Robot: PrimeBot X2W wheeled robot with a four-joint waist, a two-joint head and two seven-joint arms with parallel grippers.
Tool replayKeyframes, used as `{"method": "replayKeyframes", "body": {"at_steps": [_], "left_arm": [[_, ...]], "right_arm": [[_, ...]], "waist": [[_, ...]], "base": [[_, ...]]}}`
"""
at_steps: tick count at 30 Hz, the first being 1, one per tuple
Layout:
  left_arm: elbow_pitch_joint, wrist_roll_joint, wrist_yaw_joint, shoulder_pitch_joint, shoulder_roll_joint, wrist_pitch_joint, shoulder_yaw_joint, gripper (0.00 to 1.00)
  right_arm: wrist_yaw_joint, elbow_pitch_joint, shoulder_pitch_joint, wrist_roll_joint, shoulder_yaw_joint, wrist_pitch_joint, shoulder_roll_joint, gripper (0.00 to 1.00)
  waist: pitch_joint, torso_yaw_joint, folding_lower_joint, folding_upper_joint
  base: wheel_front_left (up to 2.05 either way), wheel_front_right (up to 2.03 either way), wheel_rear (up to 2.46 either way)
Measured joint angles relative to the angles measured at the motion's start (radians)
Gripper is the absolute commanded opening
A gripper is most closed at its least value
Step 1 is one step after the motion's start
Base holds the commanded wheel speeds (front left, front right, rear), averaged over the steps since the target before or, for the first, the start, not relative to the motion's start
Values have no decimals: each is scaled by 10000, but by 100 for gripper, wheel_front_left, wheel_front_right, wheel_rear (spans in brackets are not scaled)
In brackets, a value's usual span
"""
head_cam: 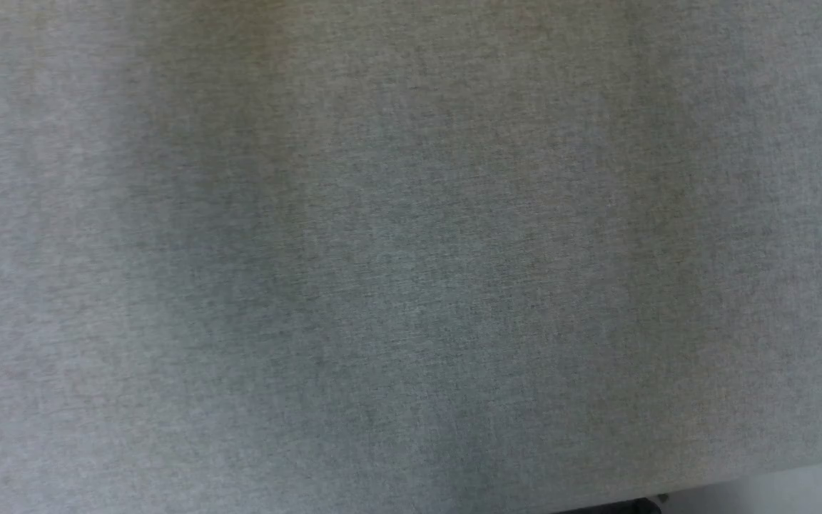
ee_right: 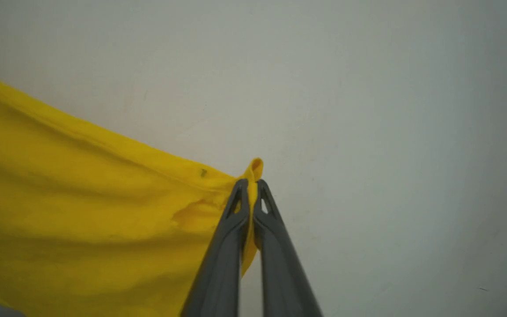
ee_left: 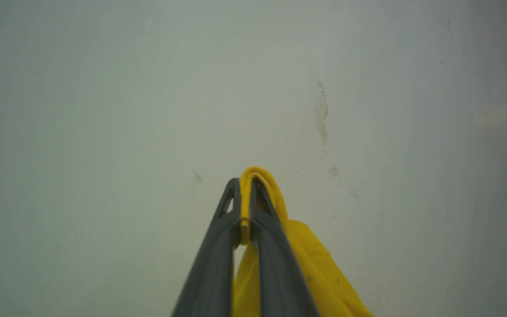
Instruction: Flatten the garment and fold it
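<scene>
Garment (ee_right: 82,211), edge clamped in right pincer (ee_right: 250,186), fold, perhaps hem, clamped in left pincer (ee_left: 245,185)

You see the yellow shirt (ee_right: 82,211) pinched at a folded edge by your right gripper (ee_right: 250,184), spreading wide in soft creases; your left gripper (ee_left: 245,185) clamps another bunched fold.

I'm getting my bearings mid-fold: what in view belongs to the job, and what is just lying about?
Job: garment; left end effector and right end effector, each shut on it.
Just there: grey surface; scuffed pale surface.
</scene>
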Motion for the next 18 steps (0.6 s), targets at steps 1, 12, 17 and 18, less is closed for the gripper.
{"method": "replayKeyframes", "body": {"at_steps": [1, 12, 17, 18], "left_arm": [[178, 23, -130, 333, 109, 81, -109, 0], [1342, 192, -1022, 5694, 848, 1620, -1442, 0], [681, -552, -1252, 8457, 978, 3317, -2056, 0], [408, -721, -1254, 9000, 999, 3674, -2173, 0]], "right_arm": [[0, 167, 231, 90, 71, -48, 12, 0], [0, 1037, 4231, 1735, 1369, 161, -157, 0], [0, 780, 6269, 2577, 1699, 627, -334, 0], [0, 677, 6652, 2740, 1710, 734, -359, 0]], "waist": [[-48, 31, 0, 0], [-1128, 413, -1, 0], [-1899, 606, -2, 0], [-2061, 646, -3, 0]], "base": [[0, 0, 0], [0, 0, 0], [0, 0, 0], [0, 0, 0]]}}
